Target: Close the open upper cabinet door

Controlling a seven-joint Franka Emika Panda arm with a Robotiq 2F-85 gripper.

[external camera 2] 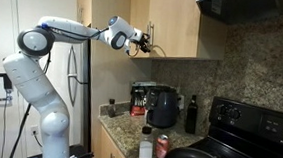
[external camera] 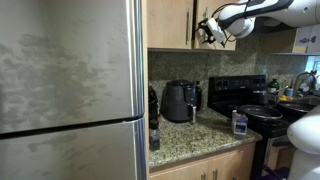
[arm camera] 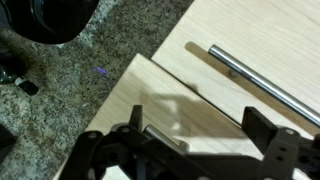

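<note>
The brushed-steel fridge [external camera: 70, 80] is the biggest thing here, filling the frame beside the air fryer [external camera: 180, 101] on the side away from the black stove [external camera: 250, 100]. The honey-coloured upper cabinets [external camera: 170, 22] run above the air fryer. The white arm [external camera 2: 42, 72] stands out past the counter's end from the air fryer and reaches up to those cabinets. The granite counter [external camera: 195, 135] carries the air fryer.

In the wrist view the upper cabinet door [arm camera: 150, 100] lies right in front of the gripper [arm camera: 190, 150], high above the air fryer. It casts a shadow along its seam with the neighbouring panel, which bears a steel bar handle [arm camera: 265, 80]. I cannot tell how far ajar it is.

The fingers [arm camera: 100, 150] stand apart with nothing clamped, close to the door face; whether they touch it is unclear.

A dark bottle [external camera 2: 190, 113] stands just beside the air fryer, and a red can [external camera 2: 146, 147] sits nearer the counter's front.
</note>
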